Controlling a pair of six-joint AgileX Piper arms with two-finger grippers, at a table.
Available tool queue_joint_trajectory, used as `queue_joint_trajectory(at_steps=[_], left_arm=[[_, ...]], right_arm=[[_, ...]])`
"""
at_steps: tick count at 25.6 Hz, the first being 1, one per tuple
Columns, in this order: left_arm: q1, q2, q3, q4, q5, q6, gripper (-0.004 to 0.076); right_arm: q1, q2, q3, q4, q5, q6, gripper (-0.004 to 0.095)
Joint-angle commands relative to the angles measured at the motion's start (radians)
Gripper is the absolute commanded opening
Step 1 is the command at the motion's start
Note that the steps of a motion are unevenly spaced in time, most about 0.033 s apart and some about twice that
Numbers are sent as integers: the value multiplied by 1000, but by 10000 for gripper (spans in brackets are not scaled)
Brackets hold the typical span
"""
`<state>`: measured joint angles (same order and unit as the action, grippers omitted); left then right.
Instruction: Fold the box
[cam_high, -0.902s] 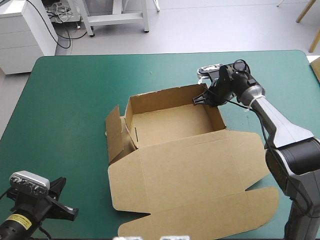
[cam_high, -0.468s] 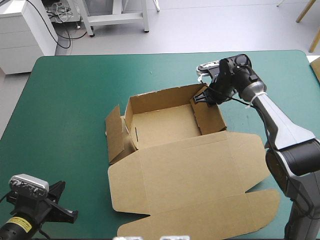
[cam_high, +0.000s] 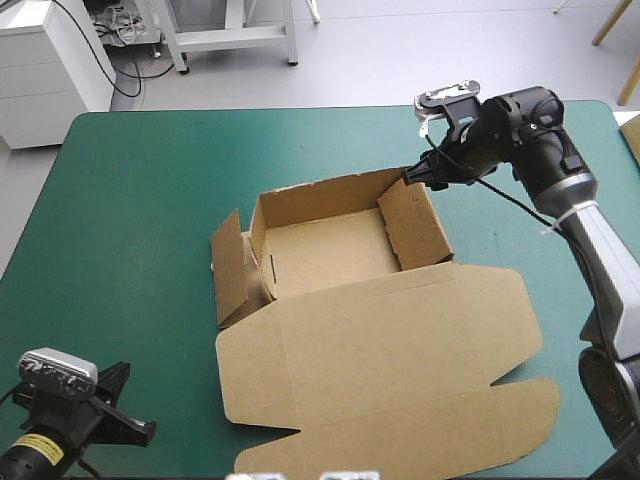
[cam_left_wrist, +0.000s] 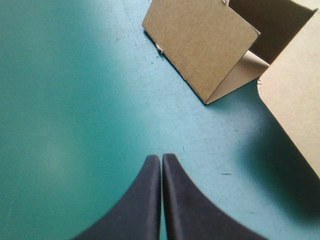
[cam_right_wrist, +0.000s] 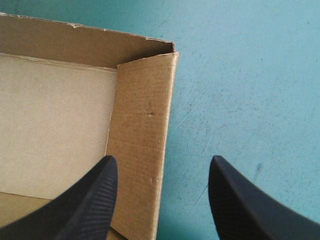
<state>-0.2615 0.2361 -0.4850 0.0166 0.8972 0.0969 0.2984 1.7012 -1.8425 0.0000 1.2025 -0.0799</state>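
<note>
The brown box (cam_high: 330, 245) sits central on the worktop (cam_high: 140, 190), walls raised, lid flat toward the robot. The right gripper (cam_high: 413, 176), jaws apart, hangs over the far right corner, apparently to tuck that wall; the left gripper (cam_left_wrist: 161, 159), jaws together, idles near-left.

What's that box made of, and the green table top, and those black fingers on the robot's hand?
The box looks like brown corrugated cardboard, matte: fine ribbing on the wall, ragged cut edges. The teal-green cover seems a matte mat, perhaps vinyl or rubber, lightly scratched. The fingers of the right gripper look like black rubber or plastic, finely ribbed.
</note>
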Motion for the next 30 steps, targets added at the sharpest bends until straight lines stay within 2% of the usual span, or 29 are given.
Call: queue_joint_trajectory(at_steps=[1, 8, 21, 22, 23, 24, 26, 30], left_arm=[[1, 14, -22, -17, -63, -14, -8], [1, 14, -22, -24, -65, -14, -8], [1, 14, -22, -33, -65, -9, -8], [1, 14, -22, -35, -65, -9, -8], [1, 14, -22, -35, -65, -9, -8], [1, 14, -22, -35, -65, -9, -8], [1, 14, -22, -35, -65, -9, -8], [1, 14, -22, -35, -65, -9, -8]], right_arm=[[-1, -48, -6, -15, -33, -9, 516], [-1, -10, 111, -28, -50, -5, 516], [-1, 178, 128, 20, -33, -1, 500], [-1, 179, 128, 23, -33, -1, 479], [-1, 179, 128, 23, -33, -1, 394], [-1, 177, 128, 23, -33, -1, 291], [-1, 171, 126, 20, -33, -1, -8], [-1, 105, 116, 0, -33, 27, -21]])
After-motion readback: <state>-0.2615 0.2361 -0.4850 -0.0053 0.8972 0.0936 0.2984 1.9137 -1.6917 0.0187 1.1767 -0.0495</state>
